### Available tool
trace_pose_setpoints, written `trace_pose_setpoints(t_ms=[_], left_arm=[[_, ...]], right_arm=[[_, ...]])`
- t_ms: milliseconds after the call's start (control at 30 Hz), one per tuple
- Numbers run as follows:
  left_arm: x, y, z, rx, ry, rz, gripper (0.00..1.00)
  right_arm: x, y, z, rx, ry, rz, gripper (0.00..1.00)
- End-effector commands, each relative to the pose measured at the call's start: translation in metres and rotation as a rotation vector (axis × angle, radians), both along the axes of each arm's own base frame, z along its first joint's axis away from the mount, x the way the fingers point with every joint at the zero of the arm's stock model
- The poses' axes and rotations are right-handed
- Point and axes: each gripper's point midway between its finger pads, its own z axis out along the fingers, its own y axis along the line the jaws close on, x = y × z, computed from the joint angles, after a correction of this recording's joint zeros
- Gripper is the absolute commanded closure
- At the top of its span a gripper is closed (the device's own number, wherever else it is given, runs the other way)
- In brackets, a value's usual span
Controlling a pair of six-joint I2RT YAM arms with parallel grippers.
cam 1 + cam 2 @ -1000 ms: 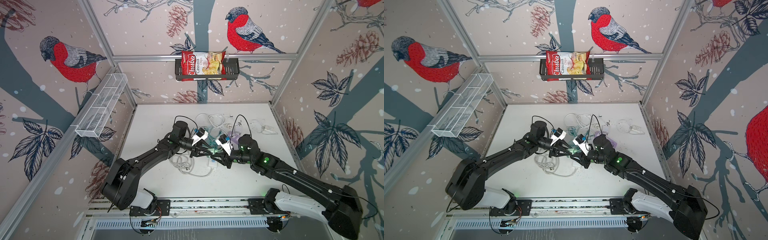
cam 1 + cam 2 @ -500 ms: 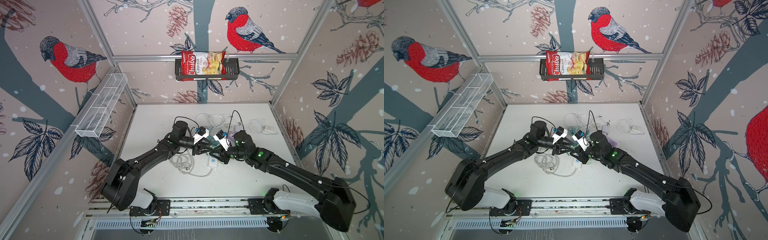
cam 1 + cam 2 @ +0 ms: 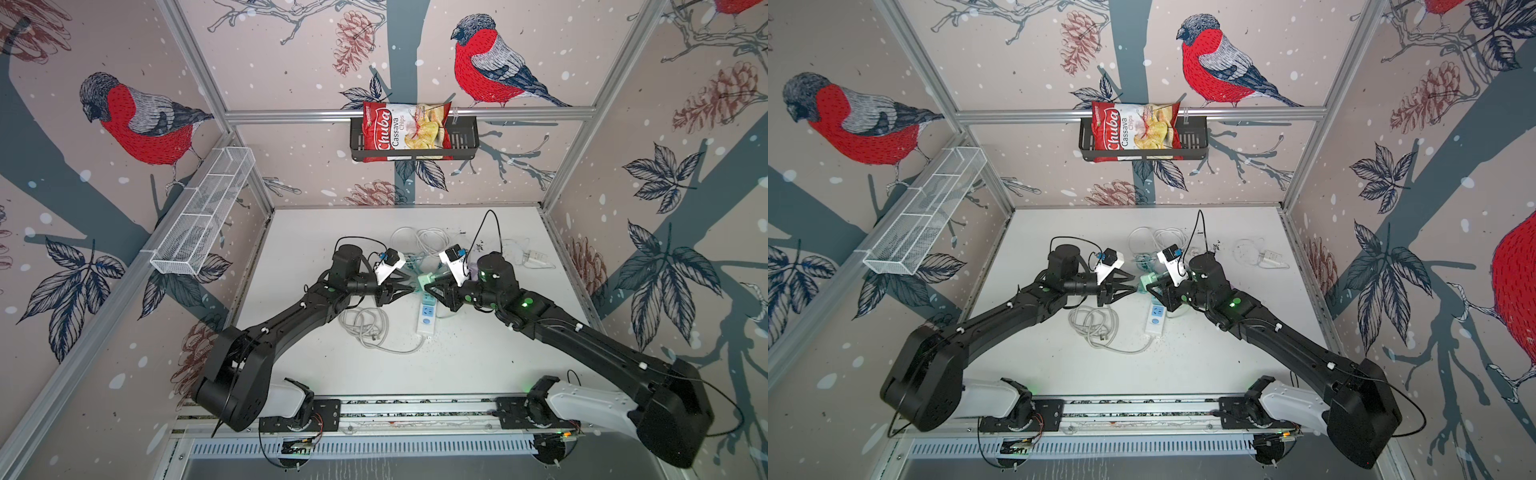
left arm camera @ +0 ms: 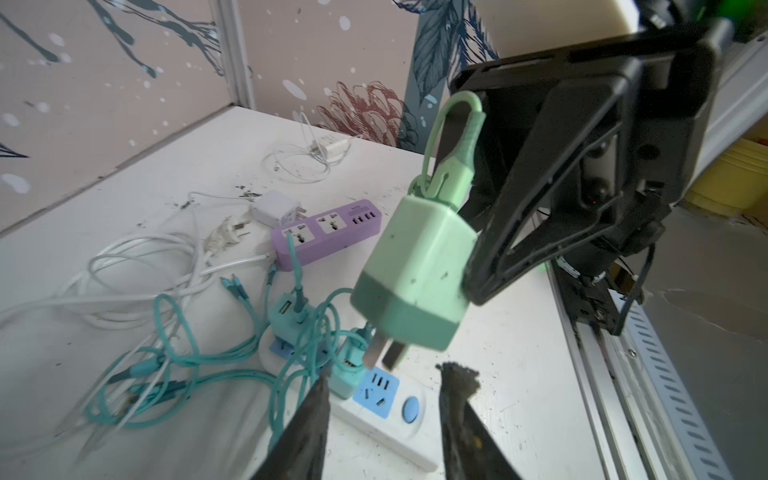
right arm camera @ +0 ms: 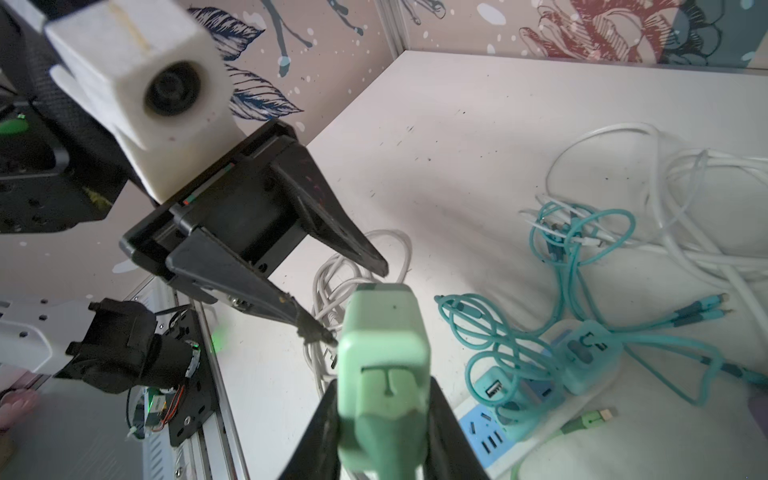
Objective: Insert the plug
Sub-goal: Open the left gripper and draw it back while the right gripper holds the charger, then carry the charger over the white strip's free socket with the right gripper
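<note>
The green plug (image 4: pixel 415 274) is clamped by the right gripper (image 3: pixel 434 286), raised over the far end of the white power strip (image 3: pixel 427 320). The left gripper (image 3: pixel 408 289) is held with jaws apart, empty, just left of it.

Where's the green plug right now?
The plug is mid-table in both top views, held in the right gripper above the white strip, the open left gripper just left of it.

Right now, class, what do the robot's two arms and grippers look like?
The left arm and right arm are black, with white base segments and green lights. The left gripper and right gripper each have two black tapering fingers. White camera blocks sit at the wrists, with thin black cables.
</note>
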Motion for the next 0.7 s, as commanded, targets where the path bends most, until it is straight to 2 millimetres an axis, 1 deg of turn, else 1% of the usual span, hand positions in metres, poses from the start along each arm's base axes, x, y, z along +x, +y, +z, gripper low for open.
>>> trace_pose_setpoints(t_ms=[0, 33, 67, 200, 333, 400, 467, 533, 667], left_arm=[[0.022, 0.017, 0.013, -0.038, -0.026, 0.180, 0.56], [0.027, 0.024, 0.013, -0.037, -0.026, 0.244, 0.55], [0.028, 0.028, 0.011, -0.040, -0.017, 0.275, 0.54], [0.026, 0.041, -0.002, -0.055, 0.020, 0.372, 0.54], [0.025, 0.052, -0.017, -0.067, 0.049, 0.473, 0.55], [0.019, 0.050, -0.025, -0.069, 0.051, 0.483, 0.56], [0.019, 0.046, -0.035, -0.034, 0.049, 0.538, 0.56], [0.017, 0.041, -0.045, -0.003, 0.062, 0.556, 0.57], [0.017, 0.038, -0.062, -0.013, 0.118, 0.588, 0.60]], right_arm=[[0.002, -0.011, -0.001, -0.020, 0.065, -0.085, 0.96], [0.000, -0.016, -0.006, -0.036, 0.103, -0.109, 0.96], [-0.002, -0.020, -0.011, -0.052, 0.136, -0.125, 0.96], [-0.016, -0.042, -0.034, -0.112, 0.254, -0.213, 0.96], [-0.030, -0.053, -0.050, -0.130, 0.352, -0.287, 0.96], [-0.035, -0.055, -0.057, -0.152, 0.394, -0.333, 0.96], [-0.037, -0.058, -0.068, -0.196, 0.434, -0.392, 0.95], [-0.037, -0.058, -0.074, -0.227, 0.459, -0.440, 0.95], [-0.035, -0.046, -0.089, -0.270, 0.514, -0.498, 0.95]])
